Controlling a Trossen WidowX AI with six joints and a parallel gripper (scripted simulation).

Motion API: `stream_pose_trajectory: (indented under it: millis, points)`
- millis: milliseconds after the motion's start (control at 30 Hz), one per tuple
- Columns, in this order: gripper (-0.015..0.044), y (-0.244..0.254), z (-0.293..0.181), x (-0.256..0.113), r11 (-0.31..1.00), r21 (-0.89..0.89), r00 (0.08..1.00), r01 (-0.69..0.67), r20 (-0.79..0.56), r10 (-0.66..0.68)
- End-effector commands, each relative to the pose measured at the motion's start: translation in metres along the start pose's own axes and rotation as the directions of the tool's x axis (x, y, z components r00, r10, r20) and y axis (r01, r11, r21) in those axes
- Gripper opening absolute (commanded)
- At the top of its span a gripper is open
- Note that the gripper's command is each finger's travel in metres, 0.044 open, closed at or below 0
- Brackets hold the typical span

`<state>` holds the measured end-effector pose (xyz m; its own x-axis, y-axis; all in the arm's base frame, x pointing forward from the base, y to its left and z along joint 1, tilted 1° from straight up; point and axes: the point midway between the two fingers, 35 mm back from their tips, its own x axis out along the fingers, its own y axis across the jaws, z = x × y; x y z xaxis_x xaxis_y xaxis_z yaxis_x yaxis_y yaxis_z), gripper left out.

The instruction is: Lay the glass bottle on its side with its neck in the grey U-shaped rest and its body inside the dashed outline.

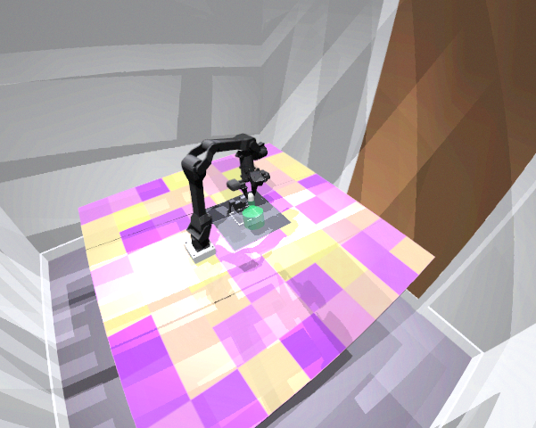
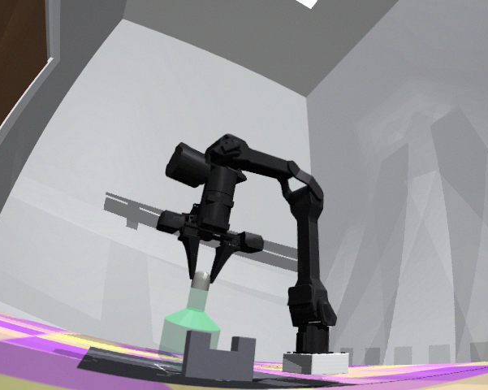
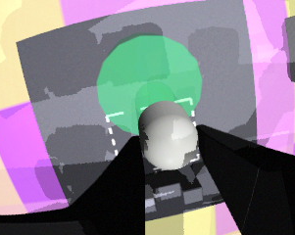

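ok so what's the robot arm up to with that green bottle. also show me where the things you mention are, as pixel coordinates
The black arm's gripper (image 1: 250,195) (image 2: 201,280) (image 3: 169,137) is shut on the pale grey cap (image 1: 251,197) (image 2: 200,280) (image 3: 170,139) of a green glass bottle (image 1: 252,217) (image 2: 192,319) (image 3: 149,64). The bottle is roughly upright, perhaps slightly tilted, not yet laid down. The grey U-shaped rest (image 1: 233,205) (image 2: 218,364) has no neck in its notch.

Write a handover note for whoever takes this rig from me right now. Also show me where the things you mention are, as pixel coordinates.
Gripper (image 1: 250,195) (image 2: 201,280) (image 3: 169,137): shut on the bottle's pale cap (image 1: 251,197) (image 2: 200,280) (image 3: 169,139).
Glass bottle (image 1: 252,218) (image 2: 191,321) (image 3: 147,59): neck up, not lying down.
U-shaped rest (image 2: 218,362): on the dark mat (image 1: 235,239) (image 2: 110,361) (image 3: 64,73), its notch without the neck.
Done: bottle gripped at the top.
Left: lay it down, neck in the rest and body inside the dashed outline (image 1: 234,218) (image 3: 112,134), then let go. It's glass, so I'd go slowly.
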<state>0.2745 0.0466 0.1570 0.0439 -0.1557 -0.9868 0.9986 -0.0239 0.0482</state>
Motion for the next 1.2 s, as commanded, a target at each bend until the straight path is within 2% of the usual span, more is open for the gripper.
stream_pose_trajectory:
  millis: [0, 1167]
  points:
    - [0.0127, 0.000, -0.009, -0.002, 1.000, -0.003, 1.000, 0.000, -0.014, 0.000]
    - [0.0127, -0.001, -0.034, -0.004, 1.000, 0.019, 0.997, -0.004, 0.080, 0.003]
